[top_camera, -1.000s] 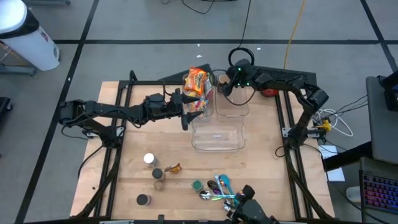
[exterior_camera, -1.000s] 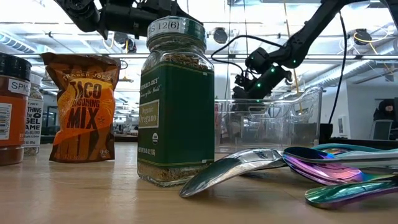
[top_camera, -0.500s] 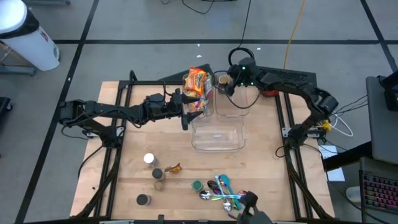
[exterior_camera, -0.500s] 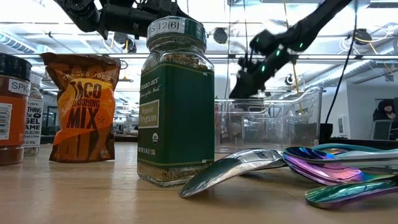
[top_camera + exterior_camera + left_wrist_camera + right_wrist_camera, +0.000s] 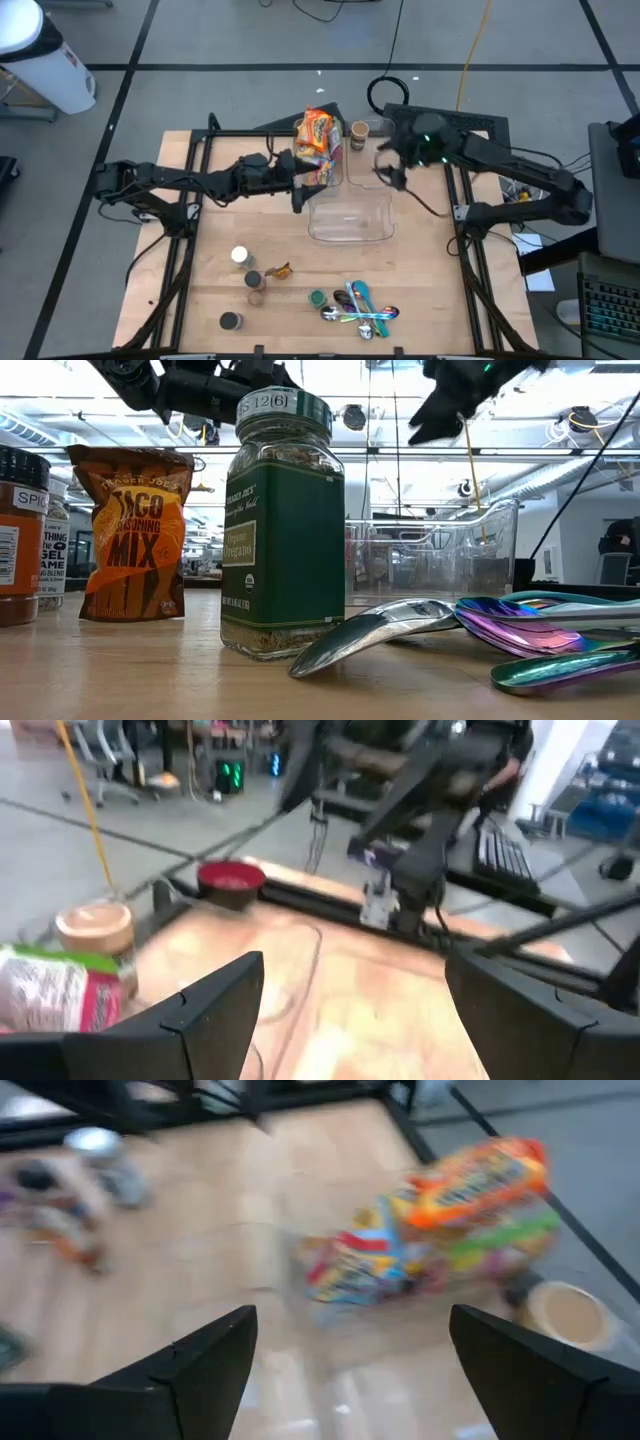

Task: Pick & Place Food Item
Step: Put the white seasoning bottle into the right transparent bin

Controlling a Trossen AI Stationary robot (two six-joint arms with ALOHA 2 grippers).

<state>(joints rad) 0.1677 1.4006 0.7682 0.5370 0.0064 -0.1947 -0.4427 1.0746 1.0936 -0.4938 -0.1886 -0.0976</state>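
Orange-and-green snack bag, clear bin, green oregano jar, orange taco packet, iridescent spoons, red bowl.

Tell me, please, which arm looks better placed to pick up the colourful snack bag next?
Probably the left. The left gripper, fingers open, sits right beside the colourful snack bag at the clear bin. The right gripper, also open, hangs farther off across the bin.

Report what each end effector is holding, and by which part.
Nothing is held. The left end effector and the right end effector both stand open, with nothing between their tips.
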